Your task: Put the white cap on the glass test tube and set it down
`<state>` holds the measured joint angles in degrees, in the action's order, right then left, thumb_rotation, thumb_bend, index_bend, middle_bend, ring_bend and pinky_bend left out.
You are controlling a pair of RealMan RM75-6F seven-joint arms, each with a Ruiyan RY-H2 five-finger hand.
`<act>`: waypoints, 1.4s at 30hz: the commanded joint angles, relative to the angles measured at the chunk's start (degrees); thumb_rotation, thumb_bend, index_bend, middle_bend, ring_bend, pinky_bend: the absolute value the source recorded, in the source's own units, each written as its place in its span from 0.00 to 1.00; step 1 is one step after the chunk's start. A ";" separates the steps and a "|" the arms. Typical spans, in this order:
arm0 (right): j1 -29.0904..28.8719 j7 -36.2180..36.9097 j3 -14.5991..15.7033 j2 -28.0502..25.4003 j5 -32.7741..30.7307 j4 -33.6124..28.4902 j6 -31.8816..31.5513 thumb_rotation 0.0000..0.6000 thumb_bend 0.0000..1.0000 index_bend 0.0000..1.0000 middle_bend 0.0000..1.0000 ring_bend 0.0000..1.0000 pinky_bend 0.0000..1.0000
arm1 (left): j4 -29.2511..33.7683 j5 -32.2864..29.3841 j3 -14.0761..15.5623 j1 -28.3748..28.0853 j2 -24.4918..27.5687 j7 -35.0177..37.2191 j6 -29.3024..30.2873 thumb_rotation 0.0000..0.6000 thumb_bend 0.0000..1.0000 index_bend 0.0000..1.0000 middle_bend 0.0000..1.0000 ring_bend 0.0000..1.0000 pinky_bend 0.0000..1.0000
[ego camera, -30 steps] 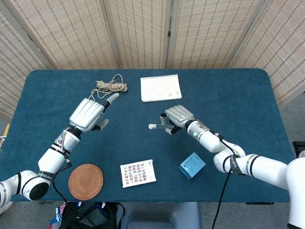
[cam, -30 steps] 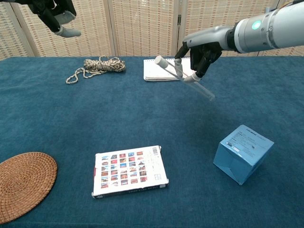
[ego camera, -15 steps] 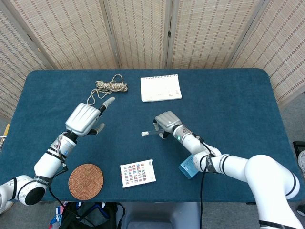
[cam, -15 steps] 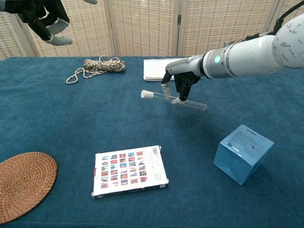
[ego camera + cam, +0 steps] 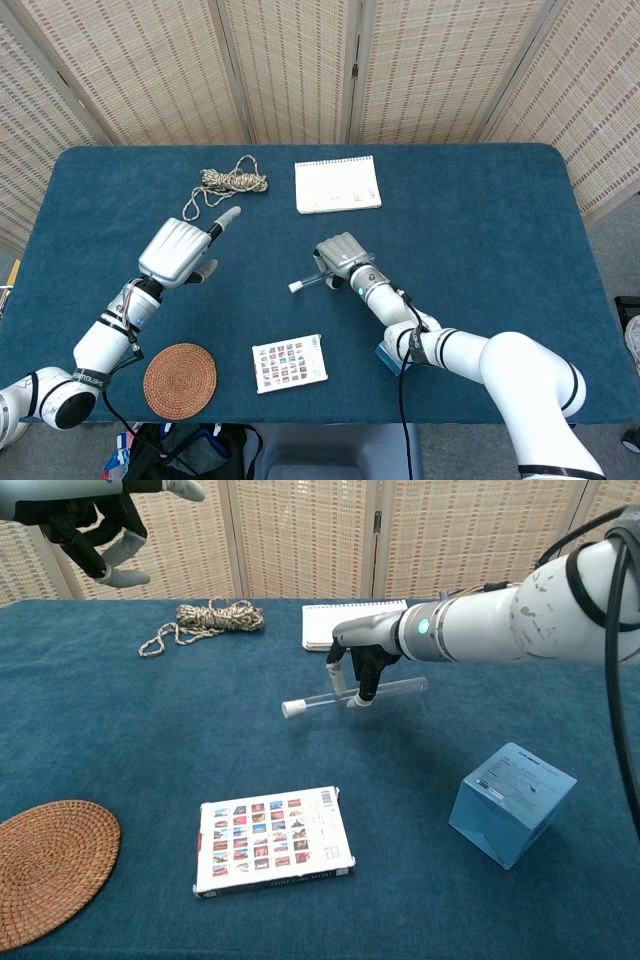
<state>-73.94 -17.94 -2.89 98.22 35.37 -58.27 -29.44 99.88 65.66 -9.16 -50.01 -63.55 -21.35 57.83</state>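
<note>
The glass test tube [image 5: 375, 691] carries the white cap [image 5: 292, 709] on its left end and lies nearly level, low over the blue table [image 5: 150, 740]. My right hand [image 5: 352, 665] pinches the tube near its middle from above. In the head view the right hand [image 5: 339, 254] sits at the table's centre, with the cap [image 5: 295, 287] poking out to its lower left. My left hand [image 5: 180, 250] hovers well to the left, fingers spread and holding nothing; in the chest view the left hand [image 5: 95, 520] shows at the upper left corner.
A blue box [image 5: 511, 802] stands at the right front, a picture card booklet [image 5: 273, 840] lies at the front centre, and a woven coaster [image 5: 45, 868] at the front left. A white notepad [image 5: 337, 185] and a coil of rope [image 5: 232, 181] lie at the back.
My right hand has moved toward the front left and lower with the capped tube, which has tipped from slanted to nearly level. My left hand has barely moved.
</note>
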 commanded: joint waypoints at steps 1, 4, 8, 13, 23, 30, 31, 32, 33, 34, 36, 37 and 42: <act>-0.40 -1.31 0.01 1.29 -1.88 1.11 -0.02 1.00 0.24 0.74 1.00 1.00 1.00 | -0.86 1.31 -0.34 0.25 -0.83 0.60 0.67 1.00 0.33 0.00 0.74 0.77 0.99; -0.60 -2.10 -0.17 1.92 -3.12 1.59 0.08 1.00 0.21 0.65 1.00 1.00 1.00 | -1.43 2.21 -0.50 0.44 -1.24 0.70 1.04 1.00 0.33 0.00 0.74 0.77 0.99; -0.06 -1.58 -1.33 0.87 -3.44 0.22 -0.62 1.00 0.19 0.51 1.00 1.00 1.00 | -2.19 1.87 -0.70 0.82 -1.43 0.70 0.99 1.00 0.33 0.00 0.74 0.76 0.99; 2.25 0.41 -3.09 -4.10 -2.25 -4.69 -3.12 1.00 0.19 0.40 1.00 1.00 1.00 | -2.82 -1.05 -0.88 1.26 -0.70 0.13 -0.28 1.00 0.33 0.00 0.71 0.74 0.99; 13.04 6.92 -4.30 -23.82 5.43 -24.31 -11.89 1.00 0.21 0.37 0.90 0.93 1.00 | -3.28 -8.92 -0.94 4.42 0.81 -0.20 0.36 1.00 0.33 0.00 0.53 0.56 0.87; 24.19 12.31 -1.69 -36.42 15.42 -36.08 -20.34 1.00 0.37 0.38 0.56 0.57 0.74 | -2.48 -12.99 -0.21 8.56 1.78 -0.15 4.58 1.00 0.33 0.09 0.38 0.37 0.54; 26.22 13.36 -1.19 -37.74 17.51 -37.26 -22.24 1.00 0.38 0.38 0.52 0.52 0.68 | -2.47 -12.22 0.11 9.62 1.60 0.14 6.17 1.00 0.33 0.09 0.37 0.36 0.53; 27.75 14.12 -0.70 -38.65 19.13 -38.00 -23.59 1.00 0.39 0.38 0.49 0.48 0.64 | -2.44 -11.47 0.41 10.47 1.44 0.34 7.44 1.00 0.33 0.10 0.36 0.35 0.51; 29.28 14.80 -0.17 -39.49 20.69 -38.60 -24.98 1.00 0.40 0.37 0.45 0.43 0.58 | -2.38 -10.68 0.72 11.35 1.28 0.52 8.77 1.00 0.33 0.10 0.35 0.34 0.50; 31.35 15.52 0.51 -40.35 22.69 -39.09 -27.18 1.00 0.41 0.34 0.41 0.37 0.52 | -2.32 -9.45 1.19 12.54 1.05 0.77 10.55 1.00 0.33 0.11 0.34 0.33 0.48; 34.53 16.05 1.57 -41.06 25.55 -39.31 -31.00 1.00 0.42 0.30 0.36 0.30 0.46 | -2.04 -7.75 1.92 14.38 0.83 0.96 13.24 1.00 0.33 0.12 0.34 0.33 0.45; 36.65 16.12 2.30 -41.26 27.36 -39.33 -33.70 1.00 0.42 0.28 0.33 0.27 0.43 | -1.98 -6.64 2.35 15.58 0.56 1.32 14.86 1.00 0.33 0.12 0.34 0.33 0.44; 44.74 16.62 4.84 -40.93 32.96 -39.39 -43.31 1.00 0.42 0.27 0.31 0.24 0.41 | -1.32 -2.85 3.94 20.16 -0.57 2.31 20.74 1.00 0.33 0.12 0.34 0.33 0.44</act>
<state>-33.82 -2.27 -0.15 57.74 64.60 -97.03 -67.87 98.10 61.05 -6.22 -31.78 -63.44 -19.64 76.48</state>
